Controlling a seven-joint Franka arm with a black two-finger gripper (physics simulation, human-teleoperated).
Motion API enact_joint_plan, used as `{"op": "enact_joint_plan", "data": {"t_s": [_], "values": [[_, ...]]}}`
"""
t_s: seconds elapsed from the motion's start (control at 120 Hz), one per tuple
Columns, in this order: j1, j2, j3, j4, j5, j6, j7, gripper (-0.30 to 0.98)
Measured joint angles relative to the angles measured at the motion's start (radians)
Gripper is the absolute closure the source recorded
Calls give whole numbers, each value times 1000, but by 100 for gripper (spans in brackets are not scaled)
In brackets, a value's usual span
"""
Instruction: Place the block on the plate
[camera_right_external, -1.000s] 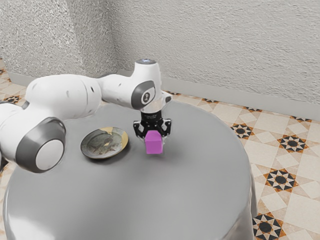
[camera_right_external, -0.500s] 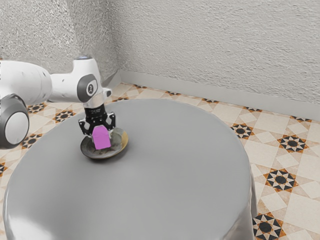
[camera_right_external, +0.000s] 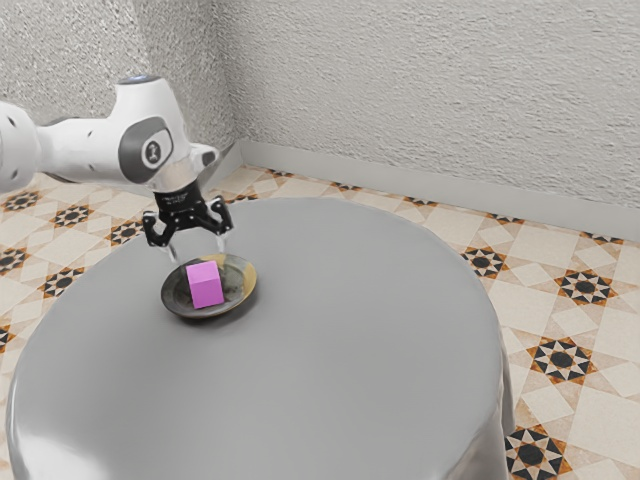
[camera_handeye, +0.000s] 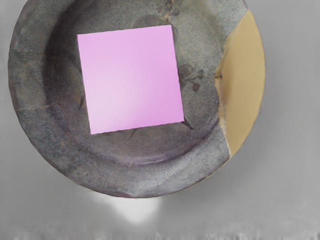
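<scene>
Pink, the block (camera_right_external: 206, 285) sits on the plate (camera_right_external: 240, 284), on the table (camera_right_external: 340, 340) toward the exterior view's left, with the hand (camera_right_external: 198, 251) above it, wide open and empty, so placing looks done, only withdrawal perhaps left.

Arm (camera_right_external: 80, 150) white, smooth, rounded. Dark grey oval panel (camera_right_external: 131, 157) bears a round emblem (camera_right_external: 153, 152). Gripper (camera_right_external: 198, 250) black, angular; slim pale fingers (camera_right_external: 222, 243).

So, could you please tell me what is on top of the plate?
A pink block sits on the plate, inside its rim, with dark markings beside it. The plate's surface directly under the block is covered, so I cannot see it.
</scene>
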Motion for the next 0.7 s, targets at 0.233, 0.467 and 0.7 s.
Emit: {"op": "enact_joint_plan", "data": {"t_s": [0.233,0.467,0.7], "values": [[1,-105,-40,44,9,-123,217,1],[-72,-145,-27,199,43,-310,405,0],[-102,-147,-31,319,62,-447,540,0]]}}
